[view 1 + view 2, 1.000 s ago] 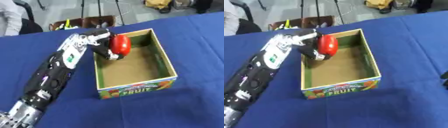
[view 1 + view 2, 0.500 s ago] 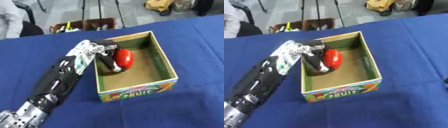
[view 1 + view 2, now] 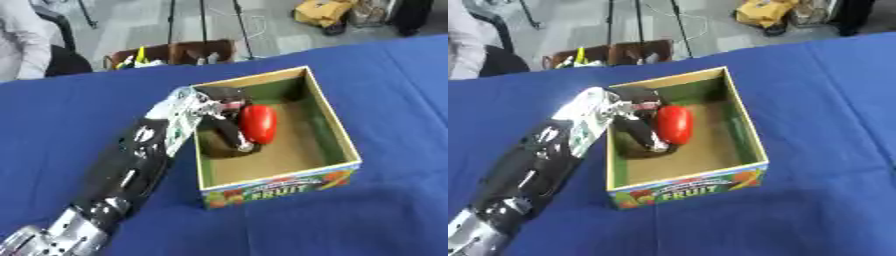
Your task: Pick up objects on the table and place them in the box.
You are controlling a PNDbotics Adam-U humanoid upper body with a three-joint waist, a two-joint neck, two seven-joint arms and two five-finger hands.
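A cardboard fruit box (image 3: 337,127) with a green inside and a printed "FRUIT" front stands on the blue table. My left arm reaches in over the box's left wall. My left hand (image 3: 229,130) is low inside the box, its fingers curled round a red, rounded object (image 3: 258,123) that sits near the box floor. The hand covers the object's left side. My right hand shows in no view.
Blue cloth (image 3: 394,75) covers the table all round the box. Beyond the far edge stand a brown bin with small items (image 3: 171,52), tripod legs and a seated person at the upper left.
My left hand has lowered the red object from above the box's left rim down into the box. The camera has shifted a little.
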